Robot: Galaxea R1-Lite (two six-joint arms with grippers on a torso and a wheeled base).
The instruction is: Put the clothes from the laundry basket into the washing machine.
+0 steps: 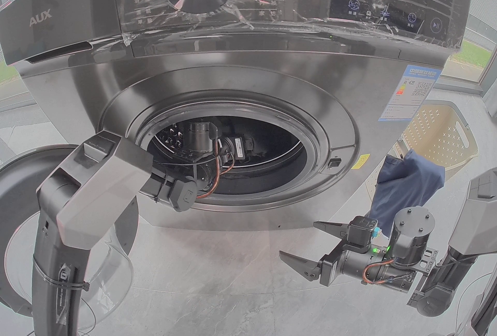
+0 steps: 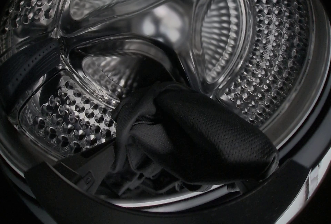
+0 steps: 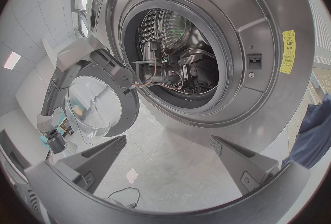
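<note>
The washing machine (image 1: 248, 93) stands with its round opening facing me. My left gripper (image 2: 165, 162) is inside the steel drum (image 2: 272, 45), its jaws apart. A black mesh garment (image 2: 207, 138) lies draped over one finger and sags between the two; the other finger (image 2: 91, 169) is bare. My right gripper (image 1: 299, 239) hangs open and empty low in front of the machine, right of the opening. Just behind it a dark blue garment (image 1: 406, 187) hangs over the rim of the beige laundry basket (image 1: 440, 132).
The machine's glass door (image 1: 15, 228) is swung fully open to the left, beside my left arm. The grey tiled floor (image 1: 222, 269) runs in front of the machine. A loose cable (image 3: 124, 197) lies on the floor below the right gripper.
</note>
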